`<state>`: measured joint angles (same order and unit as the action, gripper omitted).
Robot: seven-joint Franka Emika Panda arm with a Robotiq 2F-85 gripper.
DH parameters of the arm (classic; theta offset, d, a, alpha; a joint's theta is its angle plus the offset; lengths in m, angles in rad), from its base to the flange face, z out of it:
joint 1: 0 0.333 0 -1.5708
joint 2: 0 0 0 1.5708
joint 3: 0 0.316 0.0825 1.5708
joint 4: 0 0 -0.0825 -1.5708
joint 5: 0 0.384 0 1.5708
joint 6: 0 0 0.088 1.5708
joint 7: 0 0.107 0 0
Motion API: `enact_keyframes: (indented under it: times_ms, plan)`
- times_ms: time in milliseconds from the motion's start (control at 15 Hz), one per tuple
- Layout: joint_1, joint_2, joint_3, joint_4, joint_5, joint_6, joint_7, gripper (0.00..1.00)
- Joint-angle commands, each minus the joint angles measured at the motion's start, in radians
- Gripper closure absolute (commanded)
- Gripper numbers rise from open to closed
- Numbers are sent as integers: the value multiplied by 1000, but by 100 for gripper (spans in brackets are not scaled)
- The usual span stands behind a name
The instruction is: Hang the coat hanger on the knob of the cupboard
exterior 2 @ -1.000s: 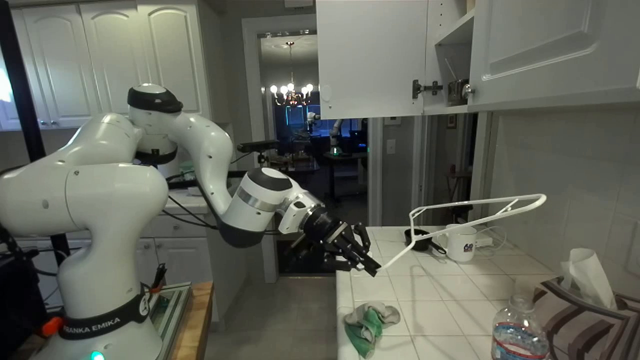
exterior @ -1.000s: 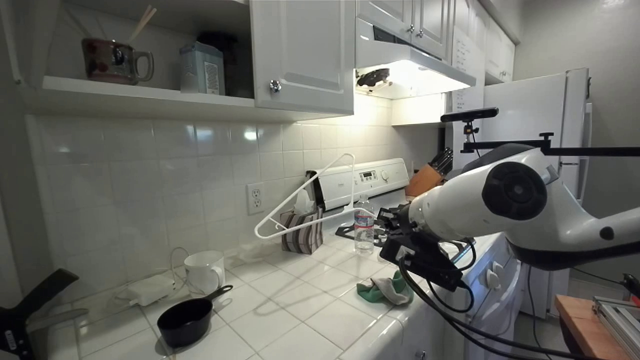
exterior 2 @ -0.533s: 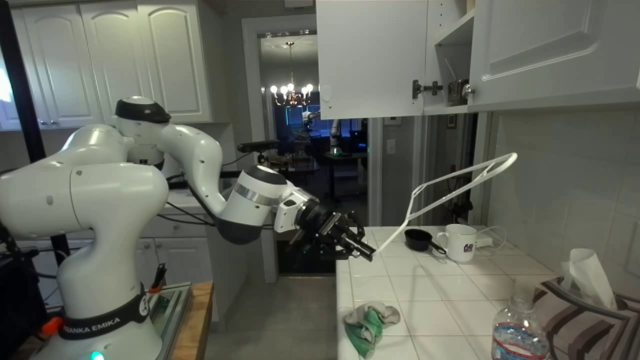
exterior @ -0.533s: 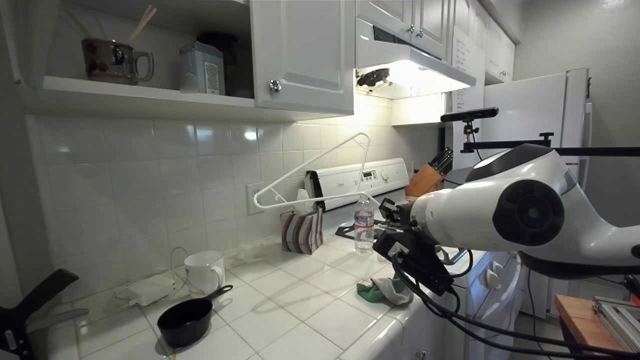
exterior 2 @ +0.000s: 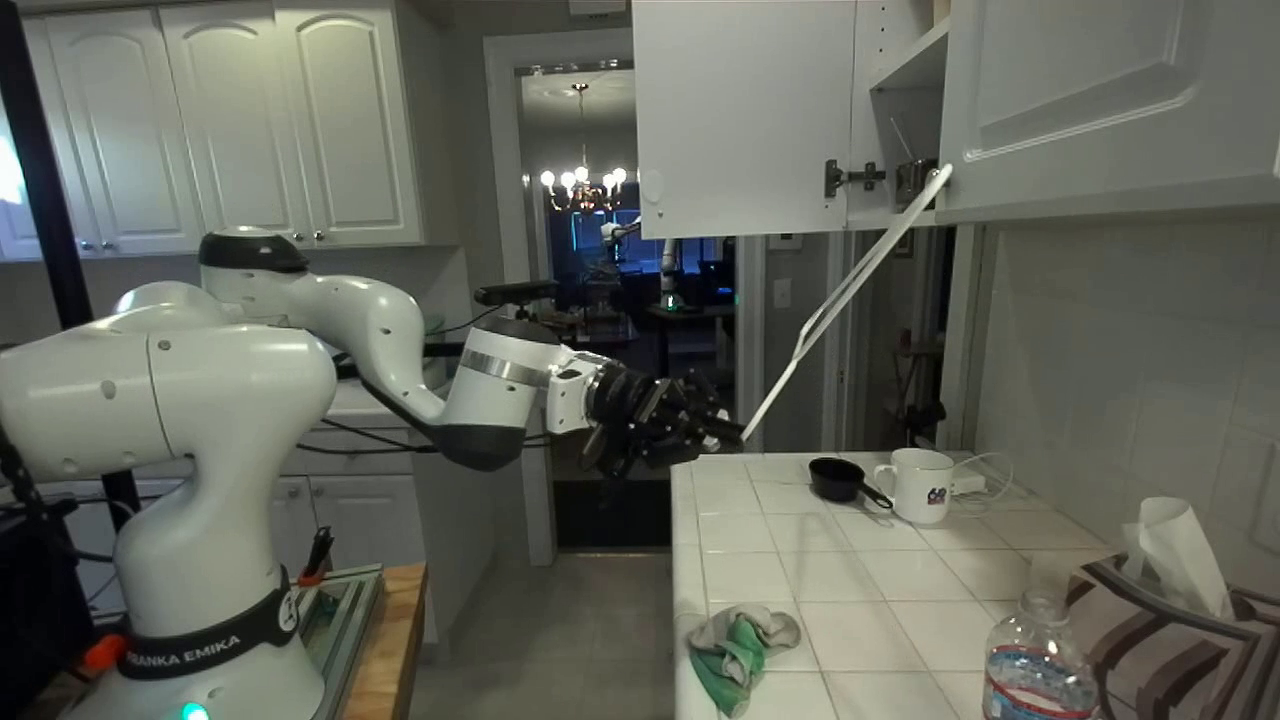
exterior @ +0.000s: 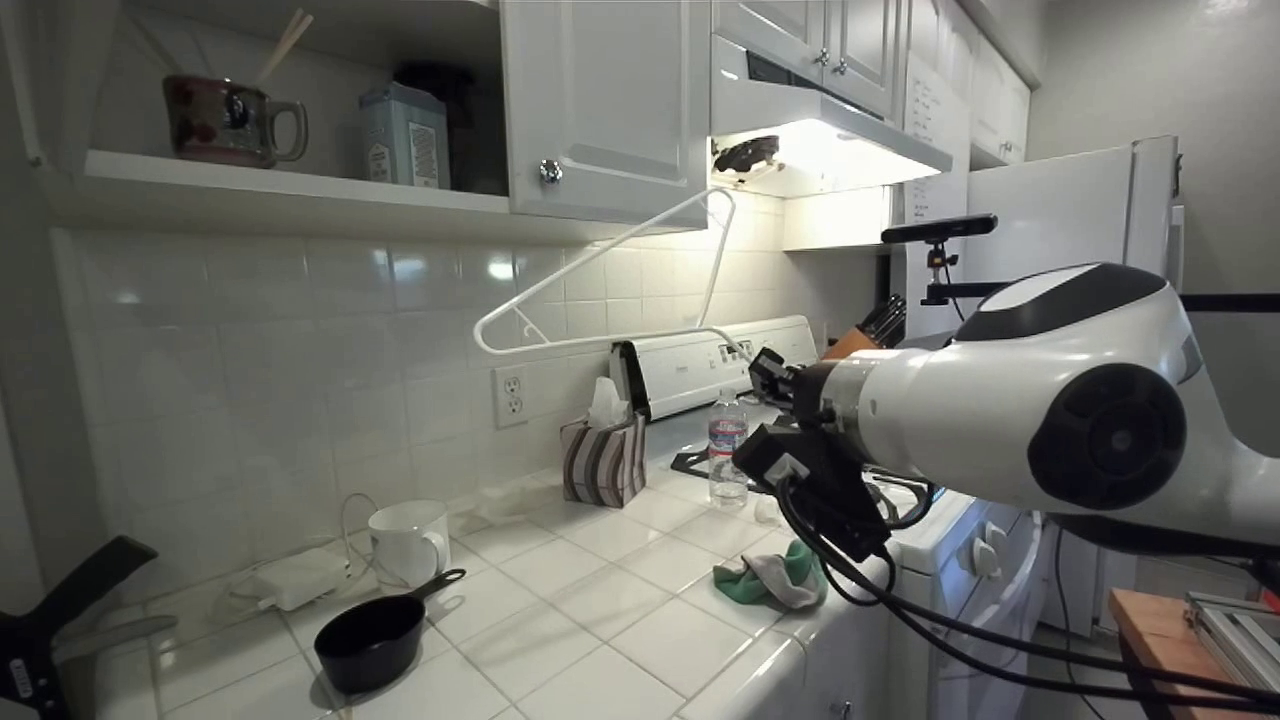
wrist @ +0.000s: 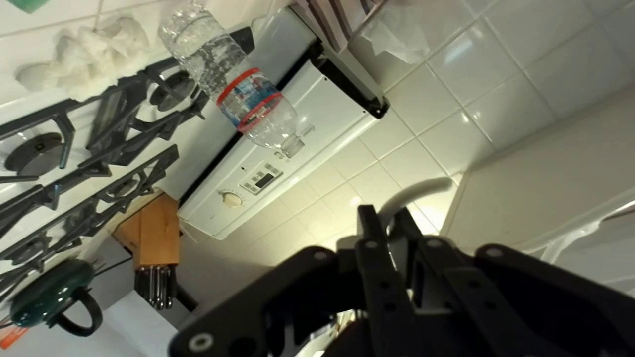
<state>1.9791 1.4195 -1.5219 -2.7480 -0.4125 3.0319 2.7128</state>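
"Is the claw (wrist: 388, 219) holding something?"

"Yes — it pinches one end of the coat hanger (wrist: 417, 191), the rest sloping up over the counter (exterior 2: 850, 575)."

"Any change?"

"Both sit higher than half a second ago — the coat hanger steeper."

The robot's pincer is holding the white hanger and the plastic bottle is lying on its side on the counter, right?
Not quite: the plastic bottle on the counter is standing upright, not lying on its side, as both exterior views show. The pincer is holding the white hanger.
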Motion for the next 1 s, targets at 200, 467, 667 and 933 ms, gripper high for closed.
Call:
enact_keyframes:
  times_ms: [200, 467, 667, 933]
  plan:
    - [119, 67, -106, 1, -49, -192, 44, 97]
    - [50, 66, -151, 2, -78, -121, 22, 97]
    - [75, 71, -132, 1, -40, -160, -9, 90]
    - [51, 69, -121, 12, -38, -142, -3, 97]
